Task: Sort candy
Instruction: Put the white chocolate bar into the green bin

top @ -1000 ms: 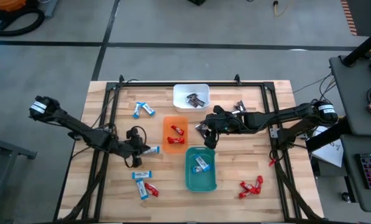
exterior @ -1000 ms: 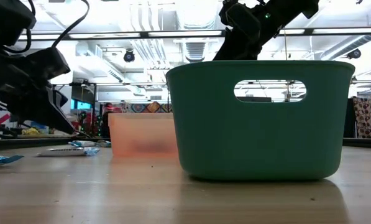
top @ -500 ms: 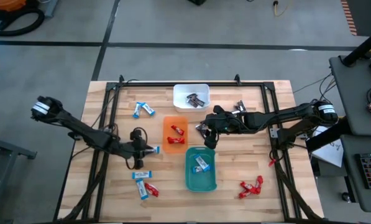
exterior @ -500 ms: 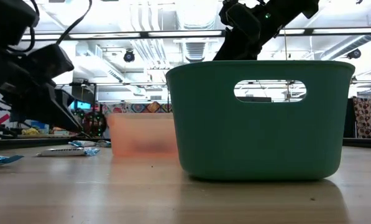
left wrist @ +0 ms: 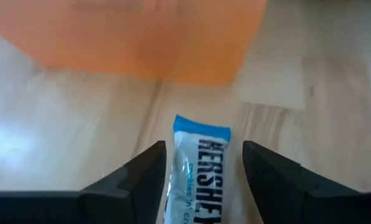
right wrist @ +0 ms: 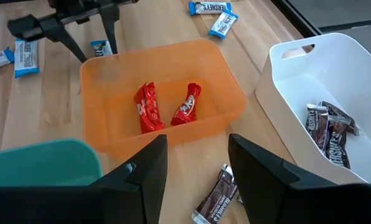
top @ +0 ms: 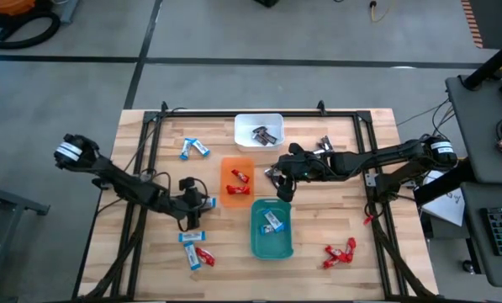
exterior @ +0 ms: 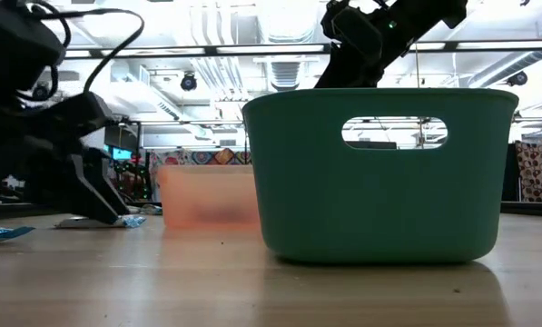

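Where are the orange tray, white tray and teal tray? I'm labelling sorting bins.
orange tray (right wrist: 98, 74): right wrist view, far rim.
white tray (right wrist: 284, 74): right wrist view, side wall.
teal tray (exterior: 379, 195): low view, front wall.

Left gripper (top: 202, 202) low over the table's left half with fingers (left wrist: 135, 183) spread apart, right gripper (top: 277, 180) reaching toward the middle, raised, fingers (right wrist: 141, 177) parted.

Two slim black arms (top: 124, 187), seemingly white-banded near the base.
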Robot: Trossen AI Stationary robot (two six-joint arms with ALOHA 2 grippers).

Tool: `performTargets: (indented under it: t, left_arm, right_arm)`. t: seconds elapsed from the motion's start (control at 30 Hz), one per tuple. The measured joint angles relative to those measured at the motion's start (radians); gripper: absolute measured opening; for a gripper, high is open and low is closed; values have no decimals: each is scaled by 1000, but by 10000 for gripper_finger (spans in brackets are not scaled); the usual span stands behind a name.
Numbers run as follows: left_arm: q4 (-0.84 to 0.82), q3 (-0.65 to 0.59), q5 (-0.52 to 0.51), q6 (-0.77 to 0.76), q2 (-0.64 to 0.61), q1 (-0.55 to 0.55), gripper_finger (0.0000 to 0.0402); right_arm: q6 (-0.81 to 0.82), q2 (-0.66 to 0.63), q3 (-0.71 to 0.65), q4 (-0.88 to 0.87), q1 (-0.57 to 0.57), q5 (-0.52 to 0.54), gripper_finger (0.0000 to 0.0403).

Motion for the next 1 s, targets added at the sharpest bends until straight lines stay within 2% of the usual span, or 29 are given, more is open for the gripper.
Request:
performTargets:
  t: [0.27,0.5,0.57,0.7,0.77,1.0]
  left_arm:
    - [115,1,-23,-6,129,0,168]
    - [136,5,-32,-37,190,0,82]
    - [136,5,-37,-31,190,0,57]
    - [132,4,-33,-19,175,2,48]
    - [130,2,-29,-19,162,2,31]
    - [74,-4,56,4,29,-6,20]
  right_arm:
    - [0,0,0,0,0,0,162]
    - [7,0,0,0,0,0,162]
    - [7,0,0,0,0,0,162]
    - [8,0,-2,0,0,0,162]
    - [8,0,-2,0,0,0,162]
    - [8,0,-2,-1,0,-4,162]
